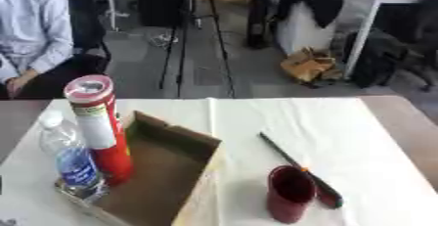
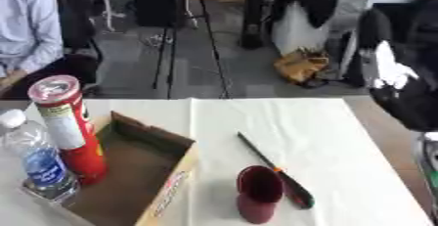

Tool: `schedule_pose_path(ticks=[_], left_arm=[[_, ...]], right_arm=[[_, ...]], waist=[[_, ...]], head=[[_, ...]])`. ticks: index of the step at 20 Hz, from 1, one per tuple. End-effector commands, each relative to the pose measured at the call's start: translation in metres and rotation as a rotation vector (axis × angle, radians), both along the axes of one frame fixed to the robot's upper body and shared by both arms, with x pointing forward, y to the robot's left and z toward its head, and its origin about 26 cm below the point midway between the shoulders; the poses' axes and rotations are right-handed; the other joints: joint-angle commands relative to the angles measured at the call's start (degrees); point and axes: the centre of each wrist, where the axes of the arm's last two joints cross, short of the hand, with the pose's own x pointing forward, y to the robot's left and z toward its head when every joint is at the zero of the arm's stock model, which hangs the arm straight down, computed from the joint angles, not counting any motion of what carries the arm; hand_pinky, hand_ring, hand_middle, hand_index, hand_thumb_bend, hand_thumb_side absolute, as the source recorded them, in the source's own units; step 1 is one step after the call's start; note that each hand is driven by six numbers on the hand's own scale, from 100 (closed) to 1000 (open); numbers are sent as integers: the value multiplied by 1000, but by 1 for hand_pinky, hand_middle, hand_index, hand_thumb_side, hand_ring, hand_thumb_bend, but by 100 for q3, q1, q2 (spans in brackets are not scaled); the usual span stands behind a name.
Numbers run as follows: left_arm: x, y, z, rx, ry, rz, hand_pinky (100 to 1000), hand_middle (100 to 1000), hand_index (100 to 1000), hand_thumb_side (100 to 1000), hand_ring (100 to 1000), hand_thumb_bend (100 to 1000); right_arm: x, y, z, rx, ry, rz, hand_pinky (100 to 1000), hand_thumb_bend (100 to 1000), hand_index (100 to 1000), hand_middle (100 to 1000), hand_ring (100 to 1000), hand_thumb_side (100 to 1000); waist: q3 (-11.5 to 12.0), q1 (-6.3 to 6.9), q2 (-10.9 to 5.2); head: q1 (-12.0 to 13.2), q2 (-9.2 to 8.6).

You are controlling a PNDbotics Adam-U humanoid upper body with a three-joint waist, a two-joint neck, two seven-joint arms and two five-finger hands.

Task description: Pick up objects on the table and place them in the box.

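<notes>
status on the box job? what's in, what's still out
Done: the red can and water bottle stand upright in the box, at its left end. In hand: nothing that shows; only part of one arm can be made out, in the right eye view. Left: the dark red cup and the screwdriver beside it still sit on the white cloth, right of the box. About half done.

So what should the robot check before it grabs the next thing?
1. Box open on top: ok.
2. Room left in the box beside the red can and water bottle: ok.
3. Red cup upright on the cloth, outside the box: ok.
4. Screwdriver lying right beside the cup, might get bumped: not ok.
5. Robot's hands ready: cannot tell, only part of one arm shows.
</notes>
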Motion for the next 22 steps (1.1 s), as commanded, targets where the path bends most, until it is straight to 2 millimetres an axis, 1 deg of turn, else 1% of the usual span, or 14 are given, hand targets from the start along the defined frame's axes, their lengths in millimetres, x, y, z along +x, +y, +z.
schedule_pose_path(ticks=[1,5,8,12,14,15,16,17,18,19,20,21,22], left_arm=[[-3,1,6,29,-13,-7,945,898,855,991,854,100],[-3,2,4,40,-2,-8,945,892,850,990,853,100],[-3,2,4,49,5,-9,945,889,847,988,853,100],[-3,2,3,54,11,-11,945,887,846,988,853,100],[-4,2,2,57,14,-11,946,883,842,988,853,100],[-4,2,2,59,16,-11,946,883,842,988,853,100],[-4,2,2,61,17,-12,946,881,840,986,852,100],[-4,3,2,63,18,-12,946,881,840,986,852,100],[-4,3,2,65,19,-12,946,879,839,986,852,100],[-4,3,2,66,19,-12,946,879,839,986,852,100],[-4,3,2,66,20,-12,946,878,839,986,852,100],[-4,3,2,67,21,-12,946,878,839,986,852,100],[-4,3,2,68,22,-12,946,877,838,985,851,100]], right_arm=[[-9,8,20,-193,135,-15,917,488,1000,952,940,1000],[-7,22,36,-403,289,-4,912,509,1000,972,950,1000],[-1,32,45,-552,391,-7,909,504,1000,976,948,1000],[7,41,53,-673,482,-16,902,511,1000,983,947,1000],[12,44,54,-705,525,-14,898,588,1000,990,959,1000],[16,46,54,-719,554,-11,898,588,1000,990,959,1000],[19,48,53,-736,589,-5,905,712,1000,1000,977,998],[23,49,53,-752,624,4,905,712,1000,1000,977,998],[26,50,52,-771,665,14,922,762,1000,1000,998,935],[28,50,52,-784,696,22,922,762,1000,1000,998,935],[30,50,53,-794,723,26,927,770,1000,1000,1000,900],[31,50,54,-801,744,30,932,770,1000,1000,1000,900],[33,50,53,-809,772,37,932,783,1000,1000,1000,857]], waist=[[3,-35,-145],[20,-93,-194],[29,-139,-219],[43,-176,-235],[57,-196,-240],[61,-204,-242],[67,-214,-245],[69,-220,-247],[73,-228,-249],[73,-231,-251],[73,-234,-253],[72,-235,-253],[72,-238,-255]], head=[[-45,47],[-64,52],[-87,56],[-107,53],[-119,43],[-122,38],[-119,32],[-116,30],[-112,30],[-109,31],[-105,32],[-103,32],[-103,34]])
